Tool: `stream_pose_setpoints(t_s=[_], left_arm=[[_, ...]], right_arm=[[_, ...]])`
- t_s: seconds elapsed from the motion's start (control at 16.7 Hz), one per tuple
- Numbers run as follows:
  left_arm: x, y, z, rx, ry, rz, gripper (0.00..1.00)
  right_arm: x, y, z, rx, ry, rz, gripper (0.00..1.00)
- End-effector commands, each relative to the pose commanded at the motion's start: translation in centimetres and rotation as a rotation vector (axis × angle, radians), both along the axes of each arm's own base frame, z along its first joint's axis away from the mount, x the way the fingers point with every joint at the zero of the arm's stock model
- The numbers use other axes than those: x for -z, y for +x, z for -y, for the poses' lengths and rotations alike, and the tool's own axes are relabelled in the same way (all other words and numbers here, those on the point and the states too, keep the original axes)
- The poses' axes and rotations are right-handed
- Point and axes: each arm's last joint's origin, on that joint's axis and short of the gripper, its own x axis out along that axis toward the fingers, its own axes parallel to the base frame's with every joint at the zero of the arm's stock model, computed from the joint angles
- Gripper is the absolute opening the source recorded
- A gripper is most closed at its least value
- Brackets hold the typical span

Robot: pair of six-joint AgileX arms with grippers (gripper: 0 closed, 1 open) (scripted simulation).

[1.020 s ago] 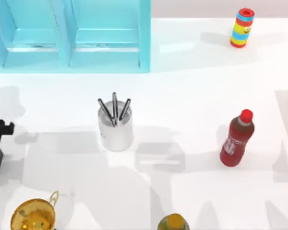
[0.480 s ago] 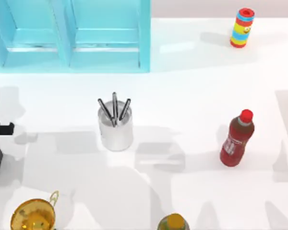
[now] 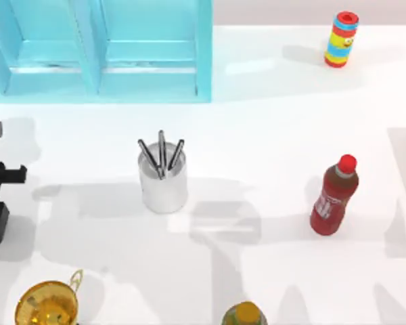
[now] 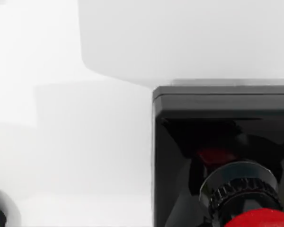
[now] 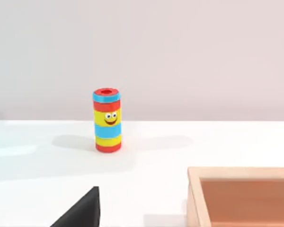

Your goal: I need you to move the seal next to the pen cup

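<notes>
– At the table's left edge, left gripper (image 3: 1,196). Jaws?
– Can't tell. Seal (image 4: 227,179) is right under its wrist cam, well apart from the cup (image 3: 162,181).

Top view overhead, facing down; right wrist view low, level; both share striped cylinder (image 3: 342,39).

seal (image 4: 222,156): black block, glossy red knob
pen cup (image 3: 163,183): white-silver, with 3 dark grey pens
bottle (image 3: 333,196): dark red, red cap, red label with white print
striped cylinder (image 3: 341,38): red, blue and yellow bands, smiley face
shelf (image 3: 101,51): light cyan
table (image 3: 271,135): white
tray (image 5: 241,198): pale wood rim, orange-brown inside
cup (image 3: 49,306): gold
</notes>
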Motion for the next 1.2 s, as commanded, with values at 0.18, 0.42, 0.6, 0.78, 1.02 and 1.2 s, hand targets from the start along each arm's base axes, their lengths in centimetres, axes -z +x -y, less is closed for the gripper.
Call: stream_pose_setpoints(t_s=[0.18, 0.42, 0.6, 0.78, 1.02, 1.2], left_arm=[[-3.0, 1.2, 3.3, 0.004, 0.0, -0.004, 0.0], [-8.5, 0.9, 9.0, 0.004, 0.006, -0.032, 0.0], [-12.2, -0.4, 12.2, 0.0, 0.003, -0.009, 0.0], [-13.1, -0.8, 12.9, 0.0, 0.0, -0.002, 0.0], [-12.9, -0.6, 12.9, -0.002, 0.001, -0.005, 0.0], [-12.5, 1.1, 13.6, -0.003, 0.0, 0.0, 0.0]], right_arm=[[0.0, 0.0, 0.0, 0.0, 0.0, 0.0, 1.0], [0.0, 0.0, 0.0, 0.0, 0.0, 0.0, 1.0], [0.0, 0.0, 0.0, 0.0, 0.0, 0.0, 1.0], [0.0, 0.0, 0.0, 0.0, 0.0, 0.0, 1.0], [0.0, 0.0, 0.0, 0.0, 0.0, 0.0, 1.0], [0.0, 0.0, 0.0, 0.0, 0.0, 0.0, 1.0]])
